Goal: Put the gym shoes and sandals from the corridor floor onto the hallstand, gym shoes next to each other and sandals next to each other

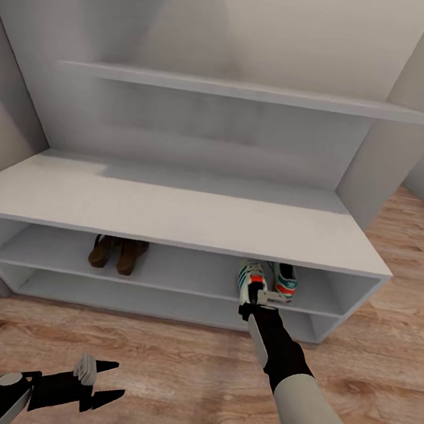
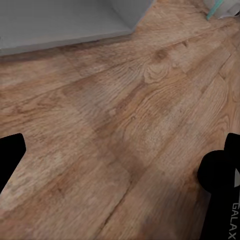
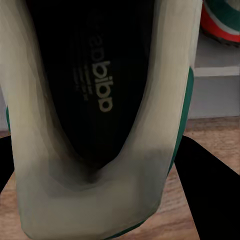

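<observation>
Head view: While the hallstand [image 1: 171, 213] is faced squarely, the right gripper [image 1: 258, 298] is seen clamped on the heel of one gym shoe [image 1: 251, 276] at the front edge of the upper shelf row, at about five o'clock in the picture.
Second gym shoe [image 1: 285, 279]: set on the same shelf, just beside the held one.
Sandals [image 1: 118, 253]: laid together on that shelf, at seven o'clock, well apart from the sneakers.
Left gripper [image 1: 102, 380]: held over the corridor floor [image 1: 170, 368], fingers spread, nothing between them.

Left wrist view: Wood planks [image 2: 125, 130] are shown, with the rack's pale base [image 2: 65, 22] at eleven o'clock.

Right wrist view: The held shoe's dark insole [image 3: 95, 85] is looked into; the other shoe's sole [image 3: 222, 20] is seen at one o'clock.
</observation>
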`<state>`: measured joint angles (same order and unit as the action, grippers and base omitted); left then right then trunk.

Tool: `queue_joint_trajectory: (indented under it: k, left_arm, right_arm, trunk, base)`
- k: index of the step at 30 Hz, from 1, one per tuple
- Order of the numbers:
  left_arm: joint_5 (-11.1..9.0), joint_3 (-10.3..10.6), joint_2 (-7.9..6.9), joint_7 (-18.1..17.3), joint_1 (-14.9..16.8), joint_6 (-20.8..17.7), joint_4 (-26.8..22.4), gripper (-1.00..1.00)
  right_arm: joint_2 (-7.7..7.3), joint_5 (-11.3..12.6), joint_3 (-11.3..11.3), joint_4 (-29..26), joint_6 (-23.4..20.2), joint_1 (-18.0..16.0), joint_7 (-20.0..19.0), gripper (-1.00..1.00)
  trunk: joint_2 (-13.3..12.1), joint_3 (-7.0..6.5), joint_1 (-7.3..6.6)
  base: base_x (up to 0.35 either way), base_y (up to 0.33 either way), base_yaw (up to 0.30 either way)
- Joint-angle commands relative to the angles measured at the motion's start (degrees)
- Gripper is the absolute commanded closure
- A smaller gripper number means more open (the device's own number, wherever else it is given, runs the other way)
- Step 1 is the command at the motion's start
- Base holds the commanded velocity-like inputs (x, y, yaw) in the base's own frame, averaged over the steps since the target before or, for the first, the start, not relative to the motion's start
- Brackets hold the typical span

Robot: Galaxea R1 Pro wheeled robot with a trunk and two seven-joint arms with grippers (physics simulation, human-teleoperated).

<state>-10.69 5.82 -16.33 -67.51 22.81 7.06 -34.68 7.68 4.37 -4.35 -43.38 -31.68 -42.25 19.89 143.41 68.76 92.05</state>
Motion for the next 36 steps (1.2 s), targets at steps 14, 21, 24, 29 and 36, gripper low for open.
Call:
queue_joint_trajectory:
  k: [14,21,24,29,36]
  left_arm:
    - [-0.39,0.34,-0.09,0.10,0.04,0.57,0.05,-1.00]
    - [-0.39,0.33,-0.10,0.10,0.04,0.58,0.05,-1.00]
    - [-0.40,0.33,-0.10,0.10,0.04,0.58,0.05,-1.00]
    - [-0.39,0.33,-0.10,0.10,0.04,0.58,0.05,-1.00]
    - [-0.39,0.33,-0.10,0.10,0.04,0.58,0.05,-1.00]
  right_arm:
    - [-0.03,0.46,-0.22,-0.12,-0.23,-0.03,0.59,1.00]
    - [-0.03,0.47,-0.22,-0.18,-0.23,-0.03,0.59,1.00]
    - [-0.03,0.46,-0.17,-0.17,-0.23,-0.03,0.59,1.00]
    - [-0.03,0.46,-0.19,-0.18,-0.23,-0.03,0.59,1.00]
    - [-0.03,0.46,-0.21,-0.29,-0.23,-0.03,0.59,1.00]
  trunk:
    - [0.02,0.05,-0.01]
    - [0.02,0.05,-0.01]
    - [0.02,0.05,-0.01]
    - [0.02,0.05,-0.01]
    - [0.02,0.05,-0.01]
  base:
    - [0.126,0.000,0.000]
    - [0.098,0.000,0.000]
    - [0.056,0.000,0.000]
    - [0.040,0.000,0.000]
    - [0.115,0.000,0.000]
